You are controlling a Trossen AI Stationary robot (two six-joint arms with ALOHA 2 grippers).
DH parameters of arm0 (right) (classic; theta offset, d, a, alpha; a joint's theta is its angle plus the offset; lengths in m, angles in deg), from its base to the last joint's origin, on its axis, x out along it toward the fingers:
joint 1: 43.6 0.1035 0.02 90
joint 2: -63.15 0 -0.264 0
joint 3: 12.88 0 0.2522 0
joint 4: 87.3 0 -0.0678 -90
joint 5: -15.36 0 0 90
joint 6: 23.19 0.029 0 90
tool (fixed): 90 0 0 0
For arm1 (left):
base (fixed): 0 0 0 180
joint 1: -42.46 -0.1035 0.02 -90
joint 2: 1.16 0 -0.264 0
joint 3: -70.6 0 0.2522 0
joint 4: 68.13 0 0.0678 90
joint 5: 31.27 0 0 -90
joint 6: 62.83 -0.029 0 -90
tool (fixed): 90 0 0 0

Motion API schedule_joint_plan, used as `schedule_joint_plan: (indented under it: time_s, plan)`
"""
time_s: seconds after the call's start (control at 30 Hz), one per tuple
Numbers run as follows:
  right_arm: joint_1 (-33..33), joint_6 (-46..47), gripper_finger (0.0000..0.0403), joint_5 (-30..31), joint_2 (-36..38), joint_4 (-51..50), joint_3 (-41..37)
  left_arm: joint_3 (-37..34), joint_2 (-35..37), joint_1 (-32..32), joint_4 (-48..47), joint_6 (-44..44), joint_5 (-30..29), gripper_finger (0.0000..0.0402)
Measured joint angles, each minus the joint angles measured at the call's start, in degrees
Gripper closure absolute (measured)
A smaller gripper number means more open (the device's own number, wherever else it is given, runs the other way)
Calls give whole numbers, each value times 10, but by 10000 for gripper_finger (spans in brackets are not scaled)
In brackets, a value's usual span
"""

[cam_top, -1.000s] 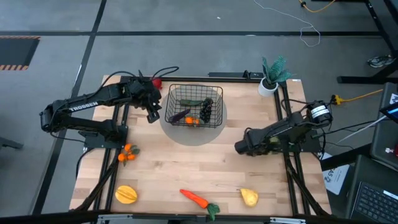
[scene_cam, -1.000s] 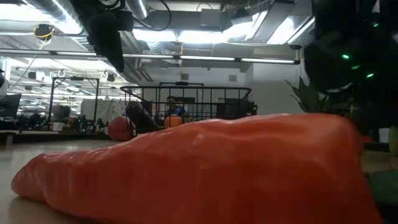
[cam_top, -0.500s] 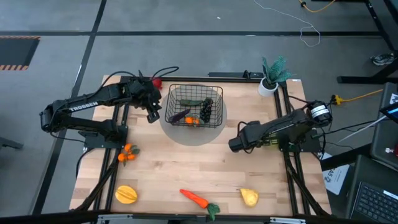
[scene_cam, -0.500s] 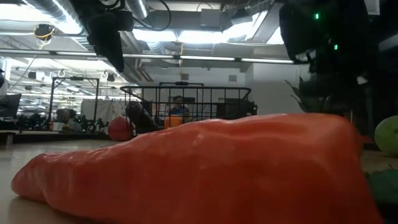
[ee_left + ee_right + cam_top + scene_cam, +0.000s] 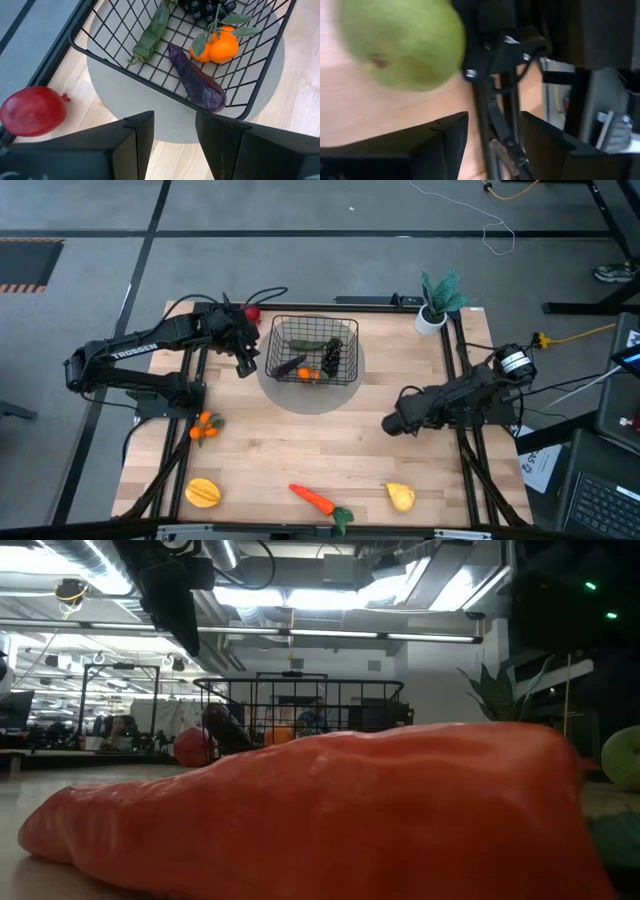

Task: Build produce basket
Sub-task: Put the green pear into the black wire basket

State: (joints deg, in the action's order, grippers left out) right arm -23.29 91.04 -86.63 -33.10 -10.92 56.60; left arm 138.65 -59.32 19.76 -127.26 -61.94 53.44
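Observation:
The black wire basket stands on a grey round mat at the table's far middle. It holds a green pepper, a purple eggplant, small oranges and dark grapes. A red pomegranate lies on the table left of the basket. My left gripper hovers open and empty just left of the basket, also shown in its wrist view. My right gripper is open and empty at the right middle. A green fruit lies just ahead of its fingers.
Small oranges, a yellow-orange fruit, an orange carrot and a yellow pear lie along the table's left and near side. A teal plant in a white pot stands at the far right corner. The carrot fills the low view.
My right gripper has swung a little toward the table's left, then back toward the right and near edge, staying open.

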Motion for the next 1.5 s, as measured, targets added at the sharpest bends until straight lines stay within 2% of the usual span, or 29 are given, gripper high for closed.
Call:
schedule_joint_plan:
  time_s: [0.3, 0.47, 0.57, 0.7, 0.83, 0.93, 1.03, 1.23, 1.37, 1.5]
  plan:
    - [17, 86, 226, 2, 0, 2, -40, 0, 0, 0, 0, 0, -2, 269]
    - [17, 135, 226, 20, 0, 43, -66, 0, 0, 0, 0, 0, -2, 269]
    - [16, 162, 226, 64, 0, 103, -75, 0, 0, 0, 0, 0, -2, 269]
    - [16, 191, 226, 155, 0, 153, -75, 0, 0, 0, 0, -1, -2, 269]
    - [16, 182, 226, 252, 0, 193, -75, 0, 0, 0, 0, -1, -2, 269]
    - [16, 159, 226, 285, 0, 199, -68, 0, 0, 0, 0, -1, -2, 269]
    - [16, 157, 226, 286, 0, 181, -57, 0, 0, 0, 0, -1, -2, 269]
    - [17, 175, 226, 203, 0, 89, -48, 0, 0, 0, 0, -1, -2, 269]
    - [16, 134, 226, 200, 0, 98, -48, 0, 0, 0, 0, 0, -2, 269]
    - [15, 141, 226, 199, 0, 88, -48, 0, 0, 0, 0, 0, -2, 269]
